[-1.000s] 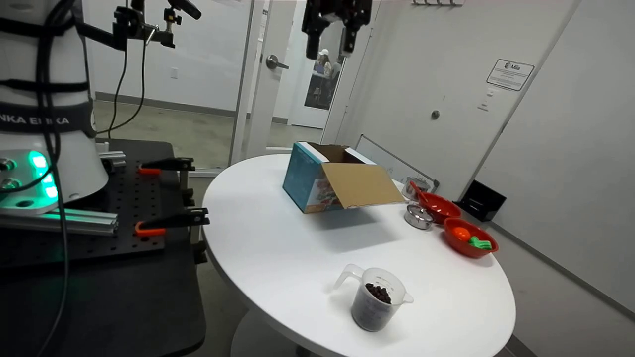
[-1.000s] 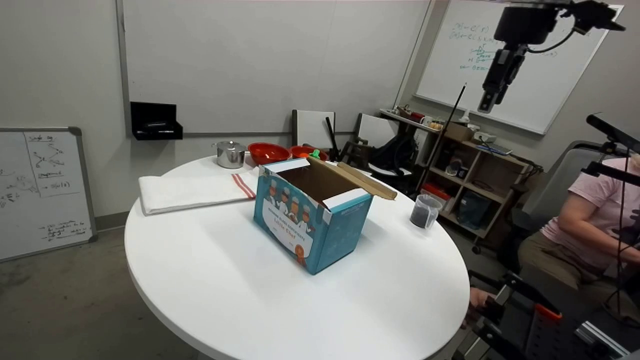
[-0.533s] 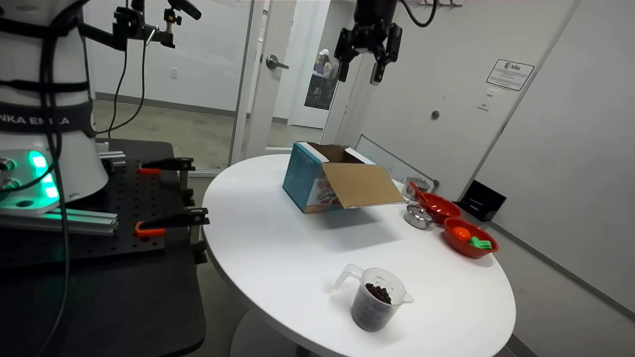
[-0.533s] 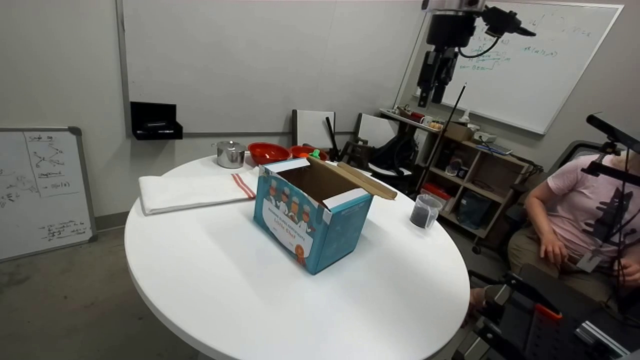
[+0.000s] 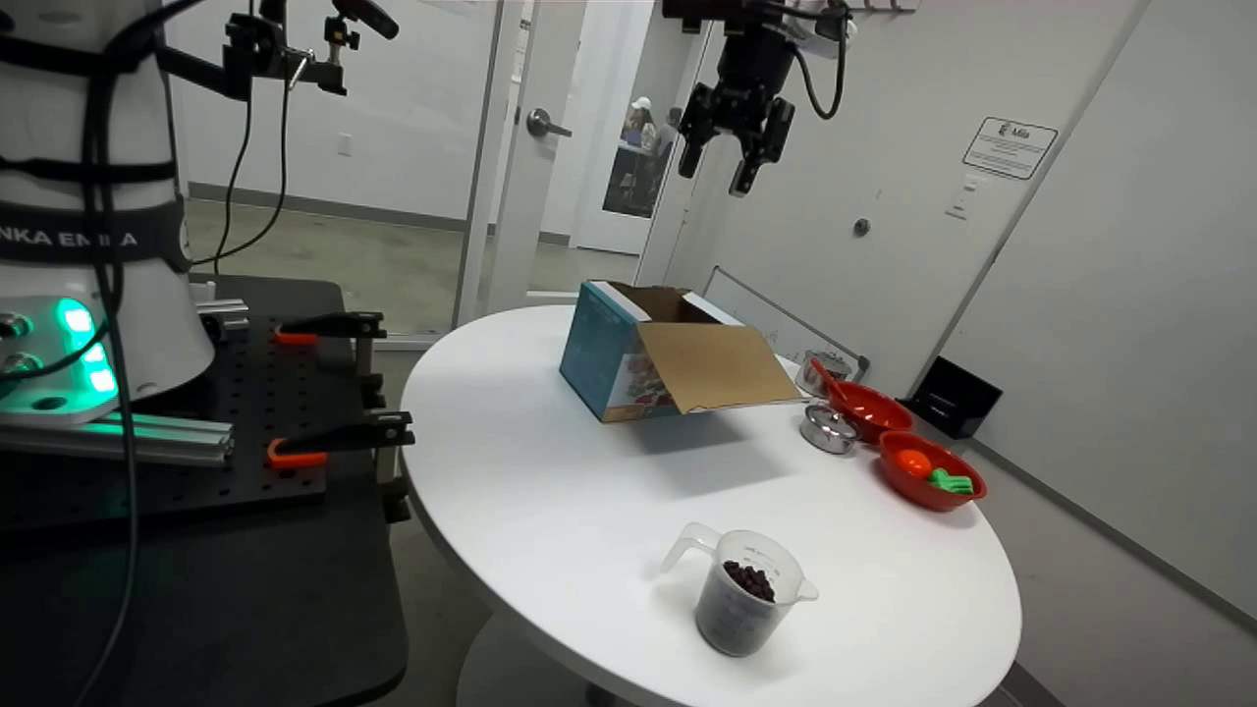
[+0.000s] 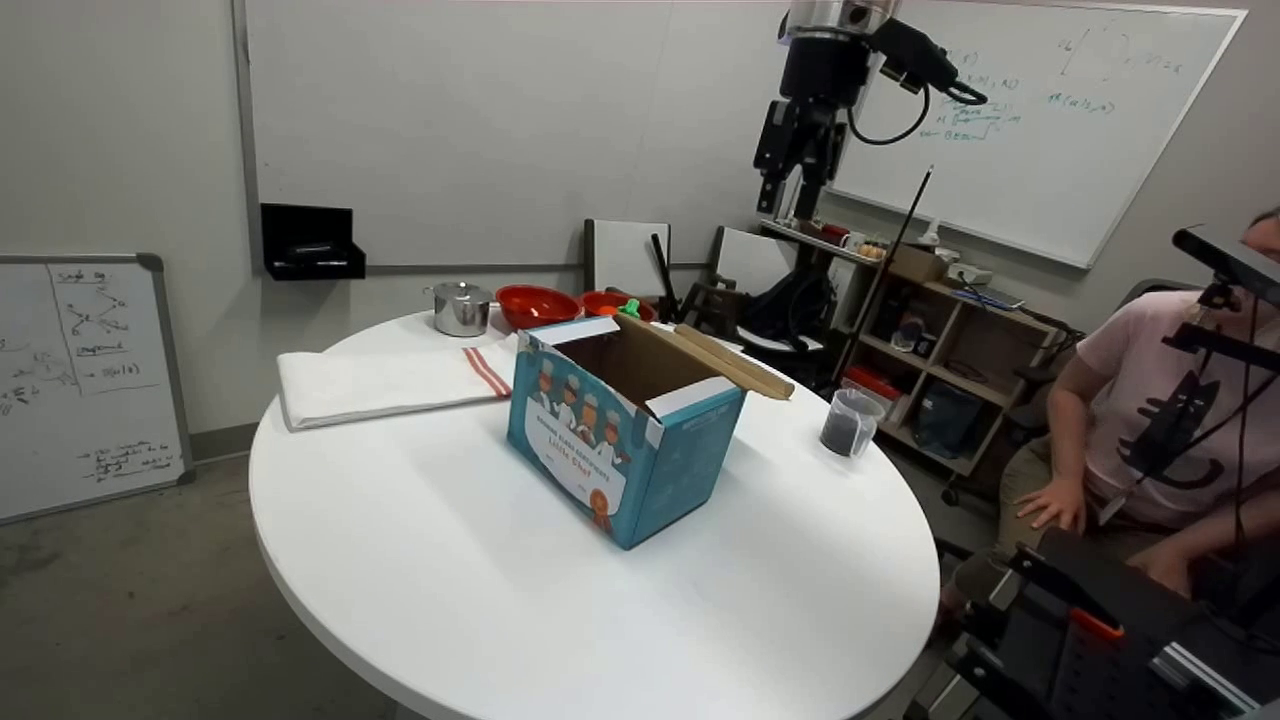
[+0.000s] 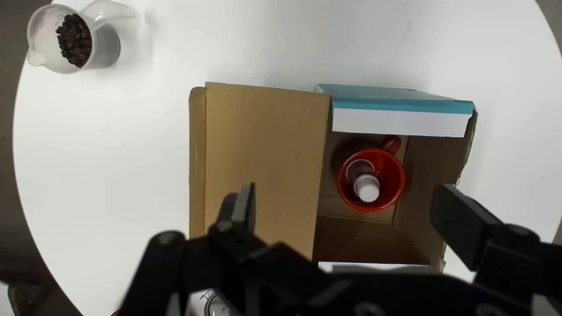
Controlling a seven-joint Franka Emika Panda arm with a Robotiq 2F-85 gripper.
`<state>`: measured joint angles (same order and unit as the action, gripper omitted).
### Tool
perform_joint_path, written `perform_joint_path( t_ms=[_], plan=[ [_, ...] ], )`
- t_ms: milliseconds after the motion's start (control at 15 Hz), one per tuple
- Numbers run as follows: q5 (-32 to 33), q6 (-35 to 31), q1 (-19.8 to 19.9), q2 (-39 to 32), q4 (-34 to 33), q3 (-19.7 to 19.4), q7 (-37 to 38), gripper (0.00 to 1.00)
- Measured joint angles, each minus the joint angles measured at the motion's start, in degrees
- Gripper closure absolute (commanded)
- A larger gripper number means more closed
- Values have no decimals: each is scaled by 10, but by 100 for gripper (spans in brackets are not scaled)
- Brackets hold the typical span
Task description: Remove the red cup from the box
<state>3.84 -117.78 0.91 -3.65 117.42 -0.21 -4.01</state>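
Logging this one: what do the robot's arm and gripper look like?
The arm base is white and rounded, with black straps, black cables, green lights and a dark band carrying pale lettering, partly hidden by the cables. The gripper is black, with two jointed fingers ending in blocky tips; a black cable loops beside it.

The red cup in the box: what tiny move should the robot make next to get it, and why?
Probably lower the open jaws a little toward the red cup: the wrist view shows it inside the open-topped box, and in both exterior views the jaws hang empty, higher than the box.
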Motion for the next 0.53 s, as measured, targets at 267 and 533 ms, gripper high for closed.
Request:
perform_joint_path(
  t_ms=[267,533],
  plan=[
    [0,0,1,1,3,-1,1,0],
    [-2,0,1,-5,6,-1,1,0]
  ],
)
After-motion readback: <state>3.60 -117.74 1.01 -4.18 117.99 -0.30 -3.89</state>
